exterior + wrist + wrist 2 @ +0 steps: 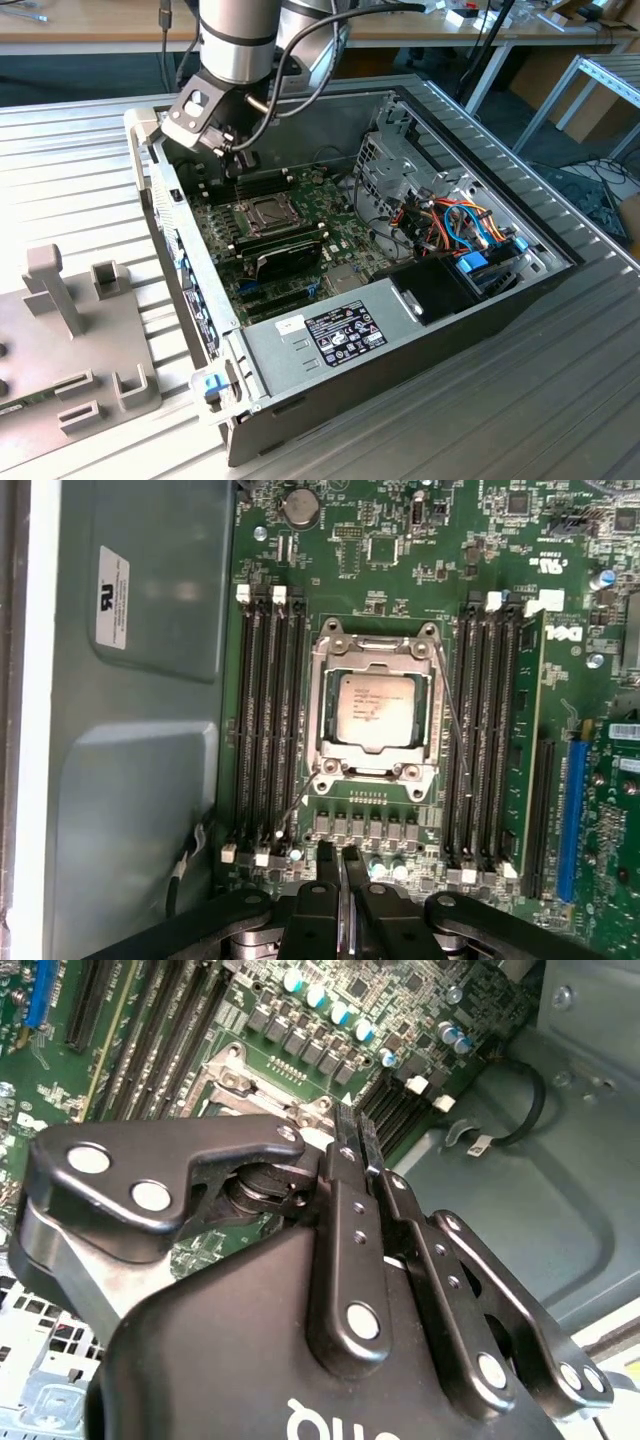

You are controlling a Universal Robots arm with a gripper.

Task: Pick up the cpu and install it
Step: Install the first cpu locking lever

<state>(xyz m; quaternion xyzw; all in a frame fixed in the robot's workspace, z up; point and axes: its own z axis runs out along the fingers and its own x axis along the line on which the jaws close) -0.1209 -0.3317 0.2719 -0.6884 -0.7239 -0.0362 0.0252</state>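
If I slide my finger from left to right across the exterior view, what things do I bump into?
Grey stand → socket → metal cage → coloured wires.

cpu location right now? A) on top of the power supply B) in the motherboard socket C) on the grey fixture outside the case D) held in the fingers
B: in the first wrist view the cpu sits in the socket, apart from the shut fingers.
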